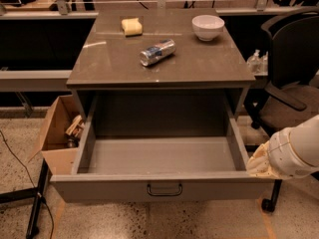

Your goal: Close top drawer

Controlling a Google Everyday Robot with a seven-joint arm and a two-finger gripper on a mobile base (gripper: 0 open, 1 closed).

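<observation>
Gripper (259, 162) beside open top drawer's (159, 187) right front corner.

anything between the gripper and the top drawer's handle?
Nothing. In the camera view the gripper sits at the right front corner of the open top drawer; the drawer front is bare across to the centre handle.

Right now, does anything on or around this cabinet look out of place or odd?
The can lies on its side on the cabinet top, not upright. The top drawer stands pulled far out. The pincer hangs beside the drawer's right front corner.
</observation>
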